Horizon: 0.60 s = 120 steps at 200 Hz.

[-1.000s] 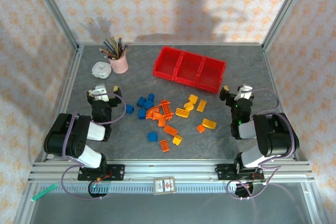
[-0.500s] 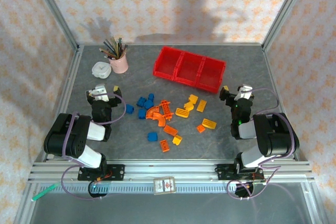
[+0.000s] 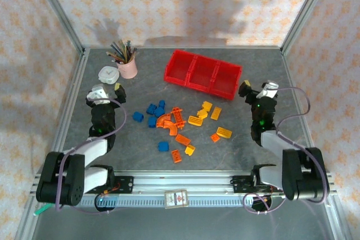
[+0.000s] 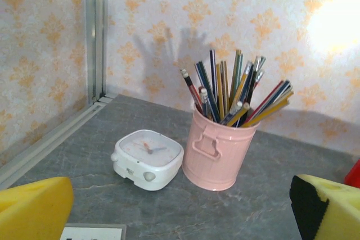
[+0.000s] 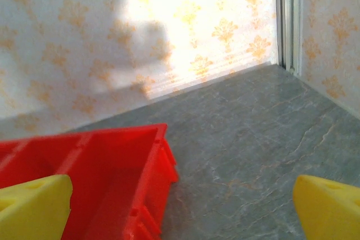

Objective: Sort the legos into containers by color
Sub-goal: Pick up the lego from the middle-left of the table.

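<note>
Farther up the desk [image 3: 135, 85] now, left gripper [image 3: 107, 91] and right gripper [image 3: 257, 89] hover, fingers [image 4: 34, 206] spread wide, holding nothing; legos [image 3: 167, 121] lie scattered mid-desk, red bins [image 3: 185, 81] at their twelve o'clock.

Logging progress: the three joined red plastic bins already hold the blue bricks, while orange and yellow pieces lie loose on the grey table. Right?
No. In the top external view the three joined red plastic bins are empty; the small blue plastic bricks lie loose on the grey table too, beside the orange and yellow pieces.
</note>
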Each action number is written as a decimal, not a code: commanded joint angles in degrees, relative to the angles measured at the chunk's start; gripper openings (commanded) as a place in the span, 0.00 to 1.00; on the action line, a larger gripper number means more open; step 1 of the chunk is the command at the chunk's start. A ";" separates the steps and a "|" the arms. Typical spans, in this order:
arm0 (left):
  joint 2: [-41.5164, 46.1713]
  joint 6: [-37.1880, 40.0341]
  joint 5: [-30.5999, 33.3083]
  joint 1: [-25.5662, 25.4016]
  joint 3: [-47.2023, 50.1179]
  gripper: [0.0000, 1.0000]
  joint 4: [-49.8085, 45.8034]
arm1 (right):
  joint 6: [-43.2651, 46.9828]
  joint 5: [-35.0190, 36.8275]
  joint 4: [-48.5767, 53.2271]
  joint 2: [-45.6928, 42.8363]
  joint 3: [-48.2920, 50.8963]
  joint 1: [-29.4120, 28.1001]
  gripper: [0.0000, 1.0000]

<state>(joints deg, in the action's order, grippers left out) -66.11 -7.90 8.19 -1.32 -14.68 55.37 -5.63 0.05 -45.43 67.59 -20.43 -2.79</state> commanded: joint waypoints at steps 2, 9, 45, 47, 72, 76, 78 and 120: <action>4.08 -12.33 0.95 0.61 -3.06 1.00 -9.94 | -15.41 2.47 16.42 -4.11 -3.36 0.41 1.00; 4.97 -16.24 1.04 0.70 -3.97 1.00 -13.42 | -18.69 0.85 18.31 -4.37 -3.56 0.41 1.00; 5.65 -30.81 0.33 1.14 -3.81 1.00 -21.12 | -20.93 -7.85 24.04 -3.53 -5.23 0.41 1.00; 5.73 -31.20 -0.19 1.15 -4.03 1.00 -21.78 | -21.07 -8.18 24.35 -3.44 -5.28 0.41 1.00; 6.20 -34.56 -5.88 1.06 -8.09 0.99 -32.33 | -21.26 -9.30 30.12 -3.21 -7.76 -1.27 1.00; 6.32 -34.84 -6.75 1.01 -8.72 0.99 -33.90 | -21.27 -9.49 30.93 -3.20 -8.14 -1.76 1.00; 6.44 -34.89 -7.06 0.98 -9.02 0.99 -34.69 | -21.20 -9.79 31.43 -3.19 -8.46 -2.14 1.00; 5.93 -35.61 -8.79 -3.33 -17.53 0.99 -57.43 | -19.60 -11.19 38.38 -1.94 -12.92 -9.56 1.00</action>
<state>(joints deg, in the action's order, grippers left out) -60.47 -41.01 1.85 -1.72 -26.70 15.90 -25.50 -9.47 -13.47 64.66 -29.63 -8.93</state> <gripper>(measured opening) 0.993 0.997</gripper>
